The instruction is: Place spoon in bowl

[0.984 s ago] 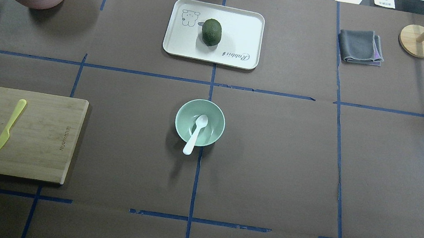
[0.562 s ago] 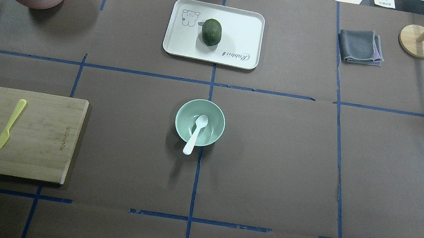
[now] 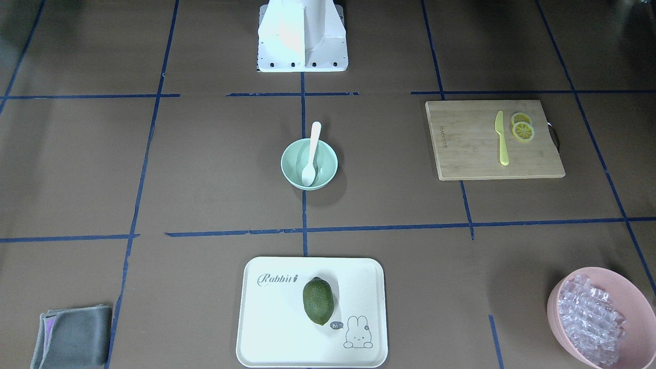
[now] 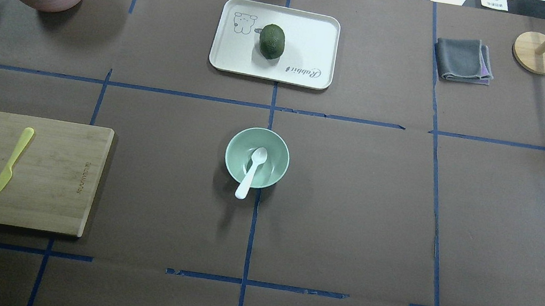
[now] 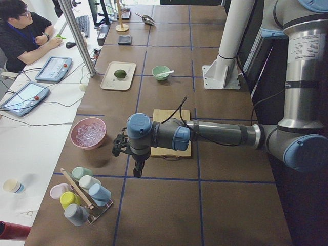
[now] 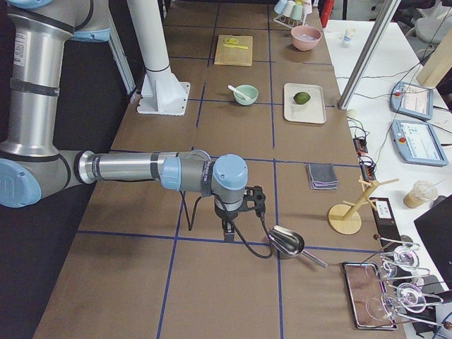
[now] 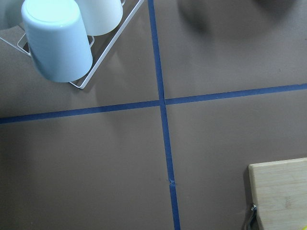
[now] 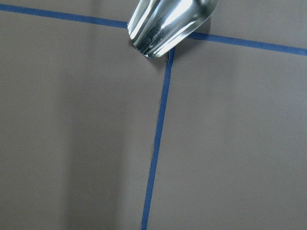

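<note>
1. White spoon (image 4: 251,173) lies in the mint-green bowl (image 4: 277,160) at the middle of the table (image 4: 350,213). The scoop sits down on the bowl's floor, and the handle leans on the rim nearest the robot and pokes out past it.
2. Long axis of the spoon: nearly straight toward and away from the robot's base, handle end toward the base and canted slightly to the robot's left.
3. Left end effector (image 5: 137,175) hangs over the table's left end, between the cutting board (image 4: 47,179) and the rack of cups (image 5: 82,197). It shows only in the left side view, so I cannot tell how its jaws stand. Nothing is seen in it.
4. Right end effector (image 6: 228,234) hangs over the table's right end, just beside the metal scoop (image 6: 286,241). It shows only in the right side view, so the state of its jaws is likewise not readable.
5. Relation to note: the bowl lies well apart from both end effectors, inward toward the table's centre from each. Neither arm is clearly the nearer. Neither appears in the overhead or front views.
6. Judgement: placement looks complete, with the spoon resting free and nothing touching it. The overhanging handle is the only tip-out risk, and the spoon looks settled.
</note>
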